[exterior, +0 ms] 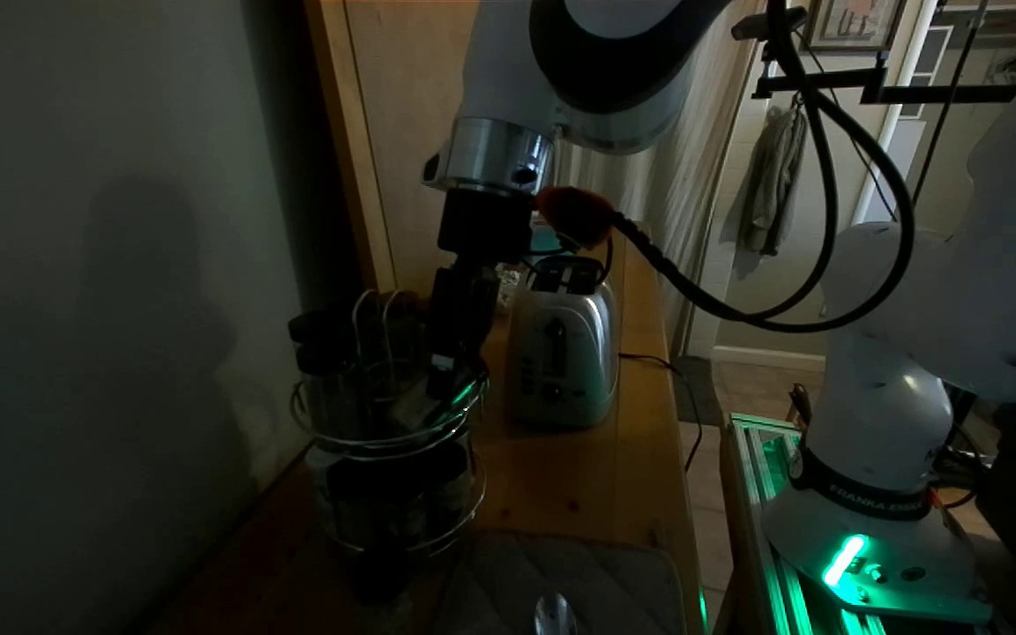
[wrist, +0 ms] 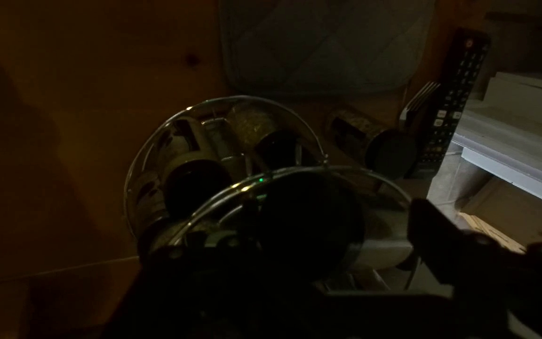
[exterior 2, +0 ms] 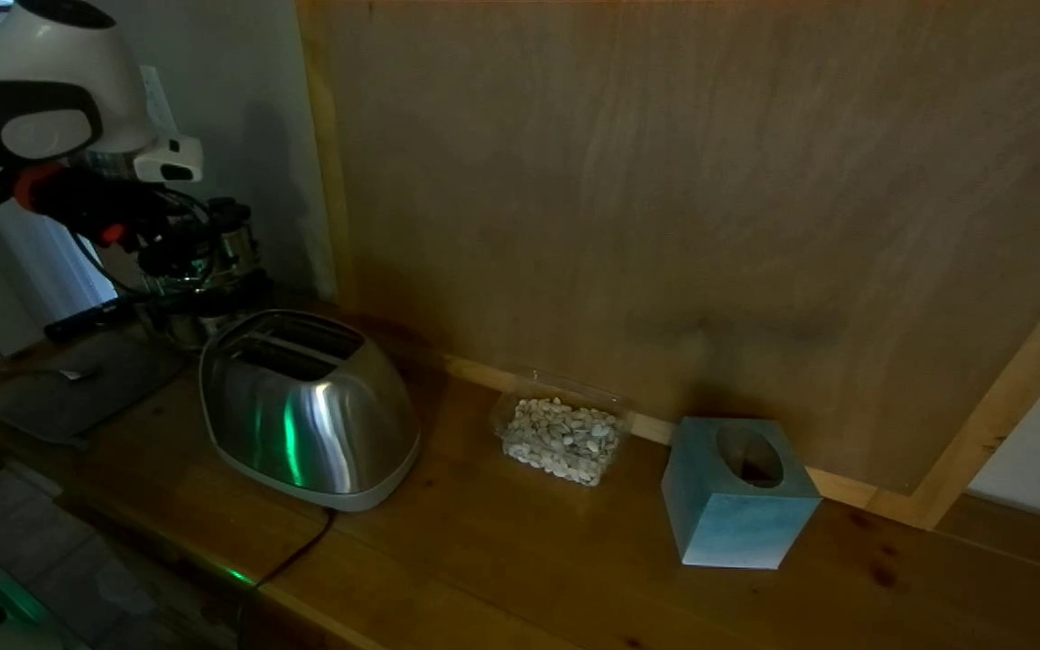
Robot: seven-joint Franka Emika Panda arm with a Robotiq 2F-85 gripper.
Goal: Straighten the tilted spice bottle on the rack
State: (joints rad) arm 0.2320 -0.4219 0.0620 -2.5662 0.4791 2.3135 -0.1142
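"Exterior views come out dim, both of them. What's largest?"

"The grey wall [exterior: 138, 291], then the wooden panel [exterior 2: 664, 199] closing off the back. After those, the Panda arm [exterior: 504, 70], cut off by the top edge."

"And the surface [exterior 2: 502, 569]?"

"Knotty wood. It carries a steel toaster [exterior 2: 339, 424], a wire rack [exterior: 384, 445], a quilted mat [exterior: 578, 569], a blue tissue box [exterior 2: 741, 524] and pebbles [exterior 2: 561, 441] in a clear tray [exterior 2: 585, 397]."

"What's hard to see?"

"The rack's base: in an exterior view the toaster covers some of it. Its jars [wrist: 188, 160] sink into shadow."

"The spice bottle [wrist: 341, 226]?"

"Tilted in the rack's upper ring, dark cap towards the wrist view."

"Are the jaws on it?"

"I can't tell. One jaw shows black against the bottle's end; its partner is lost in darkness."

"Anything smaller?"

"A remote [wrist: 450, 101], then a fork [wrist: 416, 104] beside it, handle hidden."
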